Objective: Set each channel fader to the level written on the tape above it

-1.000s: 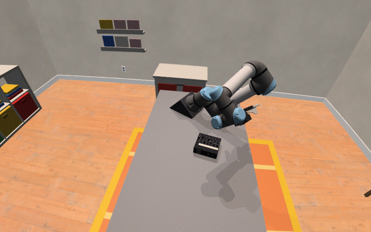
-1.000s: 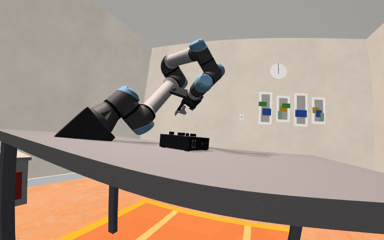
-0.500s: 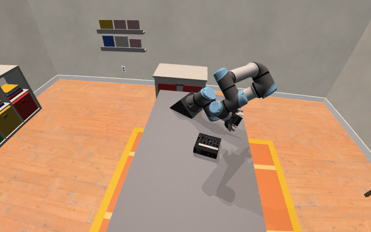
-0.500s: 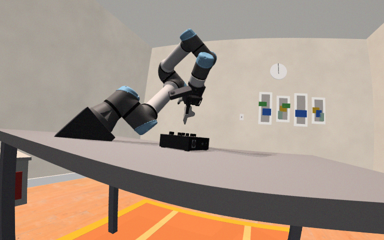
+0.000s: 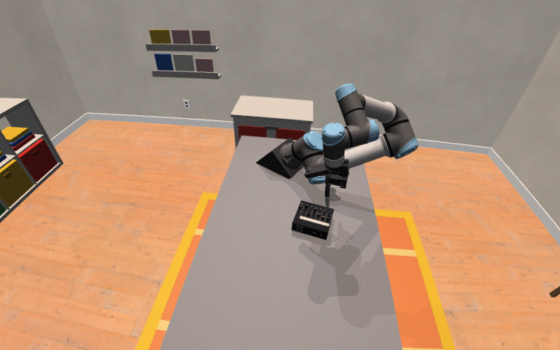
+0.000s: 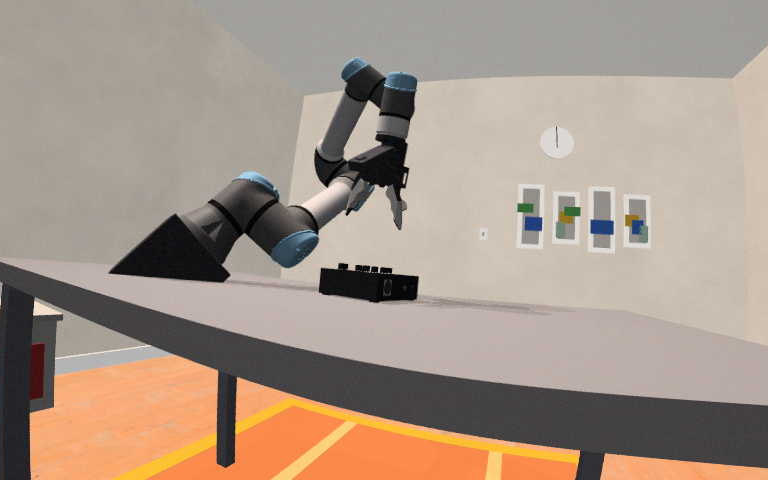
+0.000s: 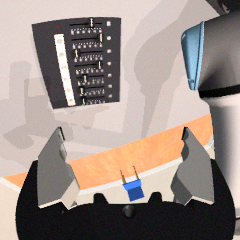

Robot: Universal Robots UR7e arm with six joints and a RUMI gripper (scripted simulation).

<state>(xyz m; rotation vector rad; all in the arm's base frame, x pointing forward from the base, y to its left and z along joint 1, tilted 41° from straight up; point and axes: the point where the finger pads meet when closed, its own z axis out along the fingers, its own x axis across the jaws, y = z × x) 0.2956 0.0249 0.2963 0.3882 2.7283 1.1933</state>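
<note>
The lighting desk [image 5: 313, 219] is a small black box on the grey table, also in the side view [image 6: 368, 284]. In the wrist view the lighting desk [image 7: 78, 62] lies at the upper left, with several fader rows and a white tape strip [image 7: 63, 70] along one side. The writing on the tape is too small to read. My gripper [image 5: 327, 195] hangs above the table just behind the desk's far edge, pointing down. In the side view my gripper [image 6: 379, 209] is well above the desk. Its fingers stand wide open with nothing between them.
The arm's black base [image 5: 276, 159] sits at the far end of the table. A white cabinet [image 5: 272, 114] stands behind the table. A shelf unit [image 5: 1, 160] with coloured bins is at the left wall. A blue stool [image 7: 133, 188] shows beyond the table's edge.
</note>
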